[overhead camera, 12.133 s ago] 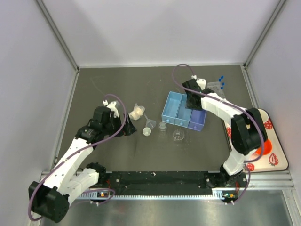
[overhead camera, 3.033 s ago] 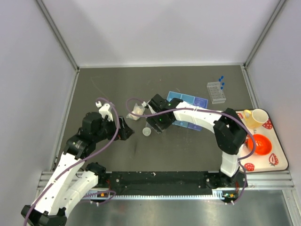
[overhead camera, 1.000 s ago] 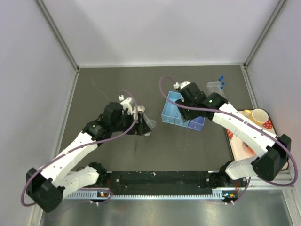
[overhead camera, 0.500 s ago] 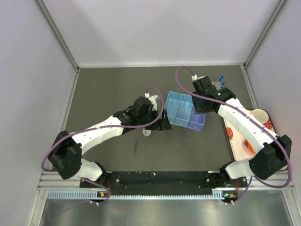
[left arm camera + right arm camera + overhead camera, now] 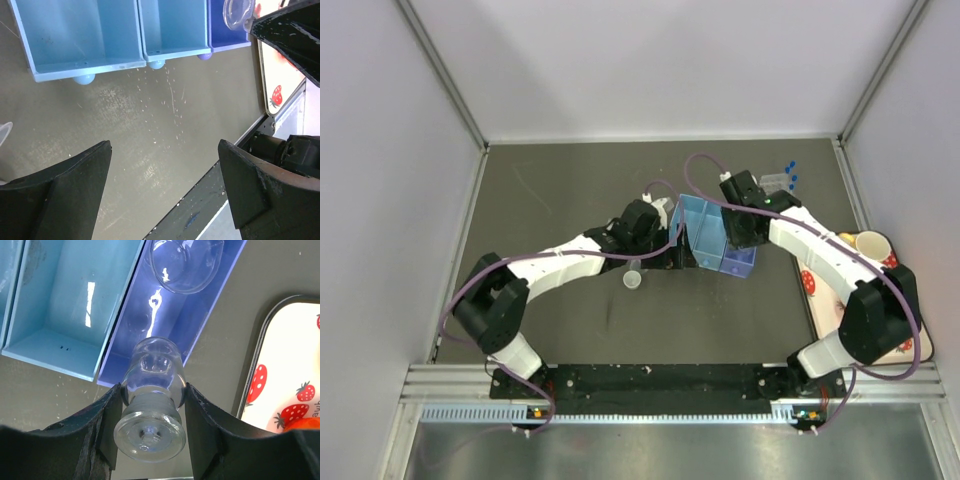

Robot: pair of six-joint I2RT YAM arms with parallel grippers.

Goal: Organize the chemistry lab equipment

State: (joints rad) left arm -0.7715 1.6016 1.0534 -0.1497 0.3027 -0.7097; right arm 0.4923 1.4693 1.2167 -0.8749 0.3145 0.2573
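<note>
My right gripper (image 5: 152,392) is shut on a small clear beaker (image 5: 150,415) and holds it over the near end of the purple bin (image 5: 145,345). A clear round dish (image 5: 186,262) lies in that bin. In the top view the right gripper (image 5: 738,230) hangs over the blue three-bin organizer (image 5: 705,225). My left gripper (image 5: 162,187) is open and empty above bare table in front of the bins (image 5: 85,35); in the top view it (image 5: 665,258) is beside the organizer's left end. Another tiny beaker (image 5: 633,278) stands near it. The clear tube rack (image 5: 778,183) with blue-capped tubes (image 5: 790,170) stands at the back right.
The strawberry tray (image 5: 890,335) lies at the right edge with the yellow mug (image 5: 868,243) on it; it also shows in the right wrist view (image 5: 295,355). The black front rail (image 5: 650,378) runs along the near edge.
My left arm has stretched right until its gripper is beside the organizer. My right gripper has shifted slightly over the purple bin, still holding the beaker.
</note>
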